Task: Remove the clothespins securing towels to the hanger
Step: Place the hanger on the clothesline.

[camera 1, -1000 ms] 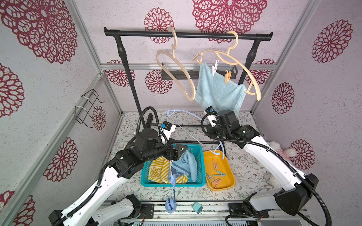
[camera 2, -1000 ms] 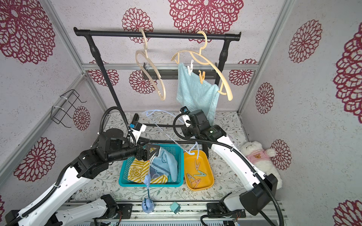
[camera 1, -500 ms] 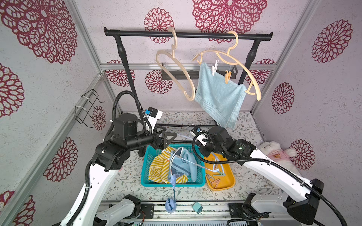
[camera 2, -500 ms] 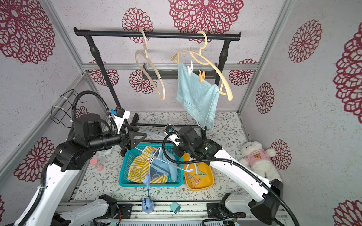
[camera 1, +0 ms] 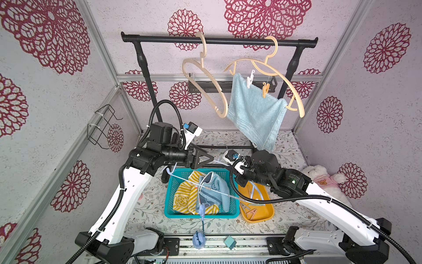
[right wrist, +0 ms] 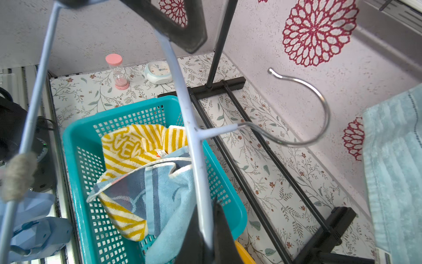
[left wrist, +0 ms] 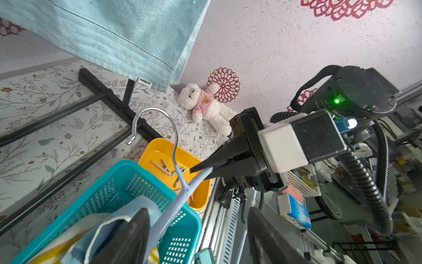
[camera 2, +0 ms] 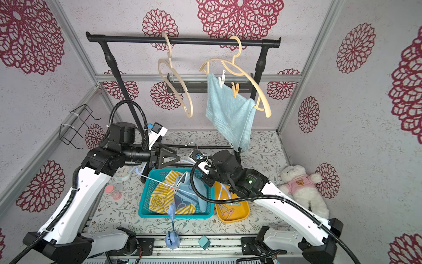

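Pinching a pale-blue hanger [right wrist: 195, 160] over the teal basket [camera 1: 180, 213] — right gripper [left wrist: 201, 170]; left gripper [left wrist: 196, 208] spread astride it — towel [camera 1: 255, 114] overhead

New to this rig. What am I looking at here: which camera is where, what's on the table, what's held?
A left arm and a right arm with pincer grippers work over a table. Two pictures are the paired eyes of one overhead camera; two come from wrist cameras. On the table: a teal basket holding a striped towel and a blue patterned towel, a yellow tray of loose clothespins, and a black rack. There a white clothespin and an orange clothespin pin a light blue towel to a beige hanger. The right gripper is shut on a blue hanger; the left gripper is open beside it.
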